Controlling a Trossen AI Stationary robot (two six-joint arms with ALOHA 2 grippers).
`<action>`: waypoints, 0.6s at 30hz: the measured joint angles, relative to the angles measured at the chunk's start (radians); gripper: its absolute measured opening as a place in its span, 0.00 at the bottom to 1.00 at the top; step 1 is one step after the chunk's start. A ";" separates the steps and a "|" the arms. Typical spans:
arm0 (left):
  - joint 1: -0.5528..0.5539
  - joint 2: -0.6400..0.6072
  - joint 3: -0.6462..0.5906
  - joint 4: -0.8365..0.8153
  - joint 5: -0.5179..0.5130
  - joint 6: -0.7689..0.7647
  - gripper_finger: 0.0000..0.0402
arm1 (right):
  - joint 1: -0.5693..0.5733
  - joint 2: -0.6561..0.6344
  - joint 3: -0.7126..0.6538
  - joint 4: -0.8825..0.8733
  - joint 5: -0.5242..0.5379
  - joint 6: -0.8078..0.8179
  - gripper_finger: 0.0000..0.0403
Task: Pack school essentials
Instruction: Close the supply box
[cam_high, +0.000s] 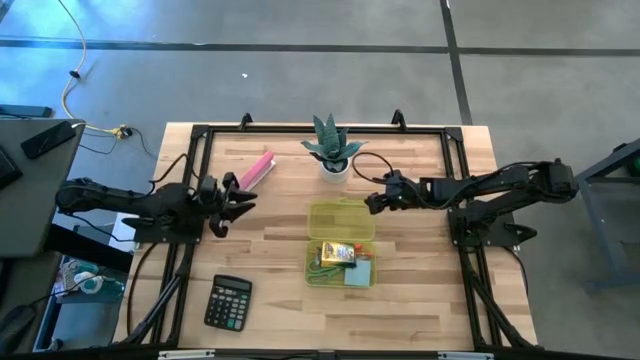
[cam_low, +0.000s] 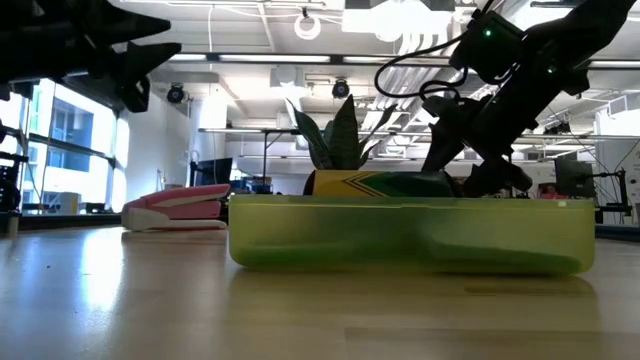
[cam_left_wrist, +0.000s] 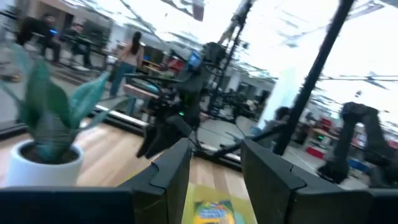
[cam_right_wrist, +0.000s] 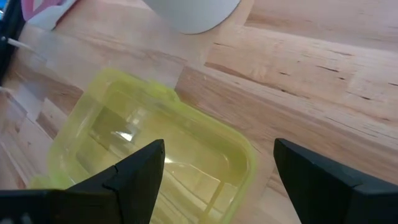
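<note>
A yellow-green plastic box lies open in the middle of the table. Its lid half (cam_high: 340, 220) is toward the far edge and its base half (cam_high: 318, 280) toward the near edge. In the base lie a green-yellow block (cam_high: 340, 253), a light-blue note pad (cam_high: 361, 276) and thin stationery pieces (cam_high: 321, 266). My right gripper (cam_high: 372, 203) hovers open at the lid's far right corner, and the lid (cam_right_wrist: 155, 143) shows below its fingers. My left gripper (cam_high: 240, 196) is open above the table, left of the box, pointing at it. The block (cam_left_wrist: 211, 211) shows between its fingers, farther off.
A potted plant (cam_high: 335, 152) stands just beyond the lid, close to my right gripper. A pink oblong bar (cam_high: 257, 169) lies at the far left. A black calculator (cam_high: 228, 302) sits near the front left edge. Bare wood lies right of the box (cam_high: 430, 270).
</note>
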 joint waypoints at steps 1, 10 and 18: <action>-0.001 0.012 0.000 0.011 -0.022 0.003 0.33 | 0.000 0.000 0.000 0.005 0.000 0.004 0.72; 0.000 0.098 0.035 0.025 -0.118 -0.005 0.33 | -0.001 0.000 0.000 0.016 0.000 -0.004 0.72; 0.000 0.273 0.163 -0.136 -0.029 -0.016 0.33 | -0.066 0.000 0.002 0.017 -0.049 -0.050 0.72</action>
